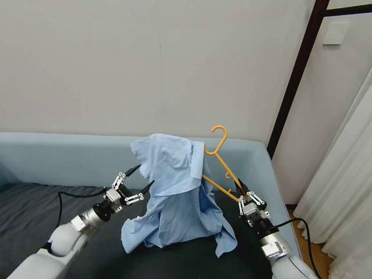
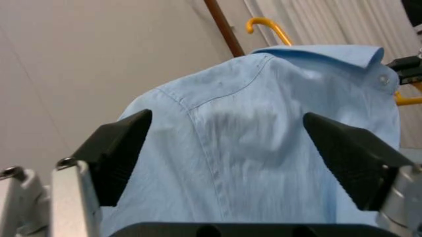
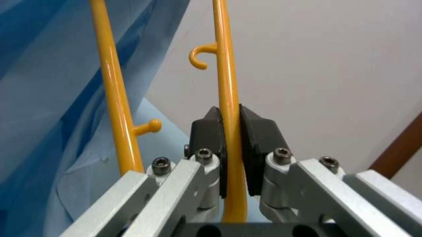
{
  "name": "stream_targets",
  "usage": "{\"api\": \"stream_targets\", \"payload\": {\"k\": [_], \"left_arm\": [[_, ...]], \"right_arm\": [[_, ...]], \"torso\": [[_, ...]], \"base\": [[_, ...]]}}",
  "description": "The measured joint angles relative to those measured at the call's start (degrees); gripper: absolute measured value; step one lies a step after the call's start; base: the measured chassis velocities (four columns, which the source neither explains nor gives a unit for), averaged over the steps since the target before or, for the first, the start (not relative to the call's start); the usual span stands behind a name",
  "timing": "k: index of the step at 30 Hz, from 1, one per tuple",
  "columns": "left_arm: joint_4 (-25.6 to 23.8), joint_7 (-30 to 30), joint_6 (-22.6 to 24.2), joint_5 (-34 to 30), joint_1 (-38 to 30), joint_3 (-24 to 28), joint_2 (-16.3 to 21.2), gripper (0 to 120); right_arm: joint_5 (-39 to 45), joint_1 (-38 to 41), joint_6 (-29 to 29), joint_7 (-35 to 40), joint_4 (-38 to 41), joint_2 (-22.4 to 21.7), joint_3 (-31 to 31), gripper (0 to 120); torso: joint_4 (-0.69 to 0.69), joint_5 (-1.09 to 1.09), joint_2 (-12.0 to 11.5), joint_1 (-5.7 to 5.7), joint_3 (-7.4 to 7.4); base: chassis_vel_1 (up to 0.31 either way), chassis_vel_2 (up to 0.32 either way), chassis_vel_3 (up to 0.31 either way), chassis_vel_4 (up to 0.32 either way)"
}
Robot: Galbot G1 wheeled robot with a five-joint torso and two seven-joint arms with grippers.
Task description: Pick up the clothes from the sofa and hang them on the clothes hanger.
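- Right claw (image 3: 231,143): was clamped on the orange hanger (image 3: 223,74).
- Left claw (image 1: 142,179): stood apart, just beside the blue shirt (image 1: 174,203).
- Shirt: hung draped over the hanger, above the sofa (image 1: 58,157).

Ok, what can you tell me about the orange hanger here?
The orange hanger is a thin, glossy rod frame with a curved top hook and small side pegs. It is held tilted above the sofa, hook up. The right gripper is shut on one rod; the light blue shirt drapes over its other end.
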Motion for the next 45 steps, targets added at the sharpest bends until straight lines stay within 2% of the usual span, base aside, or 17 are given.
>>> {"api": "stream_targets", "payload": {"k": [4, 5, 7, 9, 14, 18, 23, 24, 27, 28, 29, 31, 35, 36, 40, 42, 45], "left_arm": [[5.4, 8.1, 2.9, -7.1, -5.9, 1.6, 2.5, 100], [5.4, 8.1, 2.9, -7.1, -5.9, 1.6, 2.5, 100], [9.4, 12.4, 3.6, -10.1, -9.5, 2.5, 3.2, 100], [13.0, 17.9, 4.6, -12.4, -13.6, 3.4, 3.1, 100], [16.9, 24.3, 6.5, -14.1, -18.2, 4.0, 3.0, 100], [23.5, 32.9, 10.1, -13.7, -23.5, 4.9, 2.5, 100], [25.6, 35.7, 11.0, -12.5, -24.7, 5.4, 2.3, 100], [25.9, 36.1, 11.1, -12.3, -24.9, 5.4, 2.2, 94], [25.9, 36.1, 11.1, -12.3, -24.9, 5.4, 2.2, 94], [27.6, 38.5, 11.8, -10.2, -26.0, 6.0, 1.9, 81], [27.8, 38.5, 11.8, -10.0, -26.1, 6.0, 1.8, 77], [28.2, 38.7, 11.8, -9.8, -26.3, 6.1, 1.7, 73], [30.0, 38.8, 11.8, -9.1, -27.5, 6.7, 1.0, 50], [30.0, 38.8, 11.8, -9.1, -27.5, 6.7, 1.0, 50], [31.7, 38.8, 11.8, -8.5, -28.4, 6.9, 0.7, 33], [32.1, 38.6, 11.7, -8.3, -28.5, 6.9, 0.7, 30], [33.4, 38.5, 11.5, -8.2, -28.9, 6.6, 0.6, 12]], "right_arm": [[-1.1, 2.2, 1.6, -2.1, -1.8, 0.5, -1.7, 6], [-1.1, 2.2, 1.6, -2.1, -1.8, 0.5, -1.7, 6], [-1.7, 3.4, 2.2, -2.7, -2.8, 0.9, -2.4, 6], [-2.0, 3.6, 2.5, -2.8, -3.2, 1.0, -2.5, 6], [-2.4, 3.2, 2.9, -2.8, -3.4, 0.9, -2.2, 6], [-3.7, 2.3, 3.6, -2.8, -3.3, 1.0, -1.5, 6], [-3.9, 2.0, 3.7, -2.8, -3.0, 1.1, -1.4, 6], [-3.9, 2.0, 3.7, -2.8, -2.9, 1.1, -1.4, 6], [-3.9, 2.0, 3.7, -2.8, -2.9, 1.1, -1.4, 6], [-4.0, 1.8, 3.7, -2.7, -2.4, 1.4, -1.4, 6], [-4.0, 1.8, 3.7, -2.7, -2.4, 1.4, -1.4, 6], [-4.1, 1.7, 3.7, -2.7, -2.3, 1.5, -1.4, 6], [-4.2, 1.6, 3.7, -2.7, -1.9, 1.7, -1.4, 6], [-4.2, 1.6, 3.7, -2.7, -1.9, 1.7, -1.4, 6], [-4.2, 1.3, 3.7, -2.7, -1.5, 1.4, -1.2, 6], [-4.2, 1.3, 3.7, -2.7, -1.5, 1.3, -1.2, 6], [-4.2, 1.3, 3.7, -2.7, -1.6, 1.3, -1.2, 6]], "torso": [[0.00, 0.00, 0.0, 0.00, 0.00], [0.00, 0.00, 0.0, 0.00, 0.00], [0.09, -0.02, 0.0, 0.00, 0.01], [0.03, -0.02, 0.0, 0.00, 0.01], [-0.01, -0.01, 0.0, 0.01, 0.01], [0.01, 0.00, 0.0, 0.00, 0.00], [0.02, -0.01, 0.0, 0.01, 0.00], [0.02, -0.01, 0.0, 0.00, 0.00], [0.02, -0.01, 0.0, 0.00, 0.00], [0.02, -0.01, 0.0, 0.00, 0.01], [0.02, -0.01, 0.0, 0.00, 0.00], [0.02, -0.01, 0.0, 0.00, 0.00], [0.02, -0.01, 0.0, 0.00, 0.00], [0.02, -0.01, 0.0, 0.00, 0.00], [0.01, 0.00, 0.0, 0.00, 0.00], [0.01, -0.01, 0.0, 0.00, 0.00], [0.02, 0.00, 0.0, 0.00, 0.00]], "base": [[0.000, 0.000, 0.000, 0.000], [0.000, 0.000, 0.000, 0.000], [0.000, 0.000, 0.000, 0.000], [0.000, 0.000, 0.000, 0.000], [0.000, 0.000, 0.000, 0.000], [0.000, 0.000, 0.000, 0.000], [0.000, 0.000, 0.000, 0.000], [0.000, 0.000, 0.000, 0.000], [0.000, 0.000, 0.000, 0.000], [0.000, 0.000, 0.000, 0.000], [0.000, 0.000, 0.000, 0.000], [0.000, 0.000, 0.000, 0.000], [0.000, 0.000, 0.000, 0.000], [0.000, 0.000, 0.000, 0.000], [0.000, 0.000, 0.000, 0.000], [0.000, 0.000, 0.000, 0.000], [0.000, 0.000, 0.000, 0.000]]}}
